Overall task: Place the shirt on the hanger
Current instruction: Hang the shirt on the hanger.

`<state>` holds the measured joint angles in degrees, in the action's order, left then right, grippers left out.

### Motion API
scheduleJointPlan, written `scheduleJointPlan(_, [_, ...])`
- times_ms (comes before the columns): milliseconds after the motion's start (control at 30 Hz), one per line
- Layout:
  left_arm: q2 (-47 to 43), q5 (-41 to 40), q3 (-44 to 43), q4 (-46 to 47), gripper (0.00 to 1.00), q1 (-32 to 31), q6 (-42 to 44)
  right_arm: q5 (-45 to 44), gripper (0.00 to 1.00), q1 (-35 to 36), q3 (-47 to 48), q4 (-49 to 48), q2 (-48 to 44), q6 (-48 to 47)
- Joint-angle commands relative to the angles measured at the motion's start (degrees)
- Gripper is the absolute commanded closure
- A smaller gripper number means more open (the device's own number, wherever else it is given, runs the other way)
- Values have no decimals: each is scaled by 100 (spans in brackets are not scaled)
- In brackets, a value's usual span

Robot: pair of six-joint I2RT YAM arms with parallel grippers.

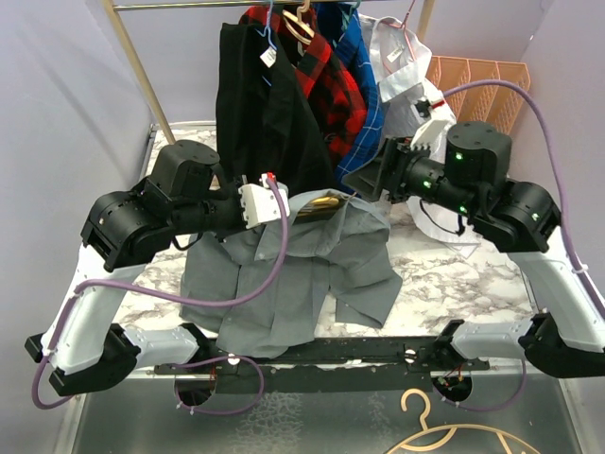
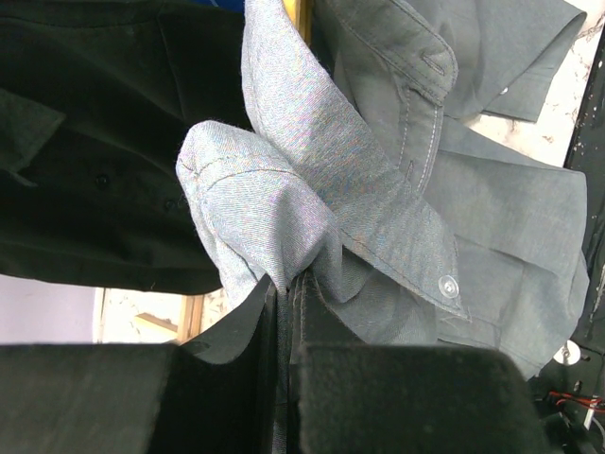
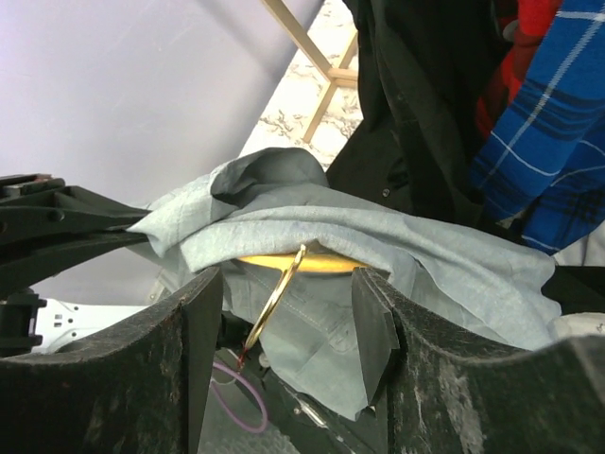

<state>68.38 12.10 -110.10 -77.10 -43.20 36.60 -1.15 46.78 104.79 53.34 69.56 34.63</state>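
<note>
Shirt [image 1: 284,284], soft grey twill, drapes over thin gold hanger [image 3: 276,293].

The black garment [image 1: 260,104] hangs just behind the shirt [image 1: 284,284], blocking any approach from the rear. Plaid shirts [image 1: 354,85] and a white shirt [image 1: 397,57] crowd the rail beside it. Both arms close in on the middle from either side. Between the parted fingers of the right gripper [image 3: 288,284], the hanger [image 3: 284,261] and draped cloth take up the gap. Bare table [image 1: 463,279] lies open right of the shirt, with a narrower strip on its left.
</note>
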Motion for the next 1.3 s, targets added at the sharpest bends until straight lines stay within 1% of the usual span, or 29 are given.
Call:
scheduleJointPlan(0, [-198,-50,26,363,100,29,39,281,44,-2,6,-228,234,-102])
scheduleJointPlan(67, [-217,-50,31,354,100,27,39,256,44,-3,35,-252,287,-150])
scheduleJointPlan(100, [-233,-50,25,347,100,23,43,220,46,-3,49,-270,313,-174])
scheduleJointPlan(133, [-237,-50,32,345,100,22,45,215,52,-3,45,-306,327,-202])
scheduleJointPlan(233, [-262,-1,33,316,100,23,79,342,79,-5,55,-472,381,-506])
scheduleJointPlan(300, [-251,74,1,262,100,29,109,519,95,2,162,-535,422,-902])
scheduleJointPlan(333, [-250,97,0,247,100,23,120,629,99,6,177,-588,415,-1159])
scheduleJointPlan(367, [-247,132,5,229,100,22,145,836,99,6,153,-684,366,-1468])
scheduleJointPlan(467, [-246,283,71,183,100,23,161,1563,99,6,-257,-1132,77,-2349])
scheduleJointPlan(667, [-212,447,228,159,100,22,180,2758,99,2,-360,-851,69,-3768])
scheduleJointPlan(767, [-196,475,268,159,100,23,220,3384,99,6,-686,-1264,-181,-4346])
scheduleJointPlan(867, [-153,523,279,160,100,22,251,4022,99,6,-857,-1596,-400,-4698])
scheduleJointPlan(967, [-92,677,216,122,100,23,222,4546,99,6,-726,-1691,-385,-4851])
scheduleJointPlan(1100, [-38,766,223,100,100,28,214,4964,99,6,-427,-1465,-180,-5158])
scheduleJointPlan(1167, [-27,787,250,99,100,22,222,5311,98,6,-320,-1274,-93,-5352])
scheduleJointPlan(1200, [-8,824,242,87,100,24,208,5472,87,8,-279,-1170,-53,-5437])
scheduleJointPlan(1267, [27,894,178,50,100,23,169,5537,53,15,-189,-1029,-5,-5549])
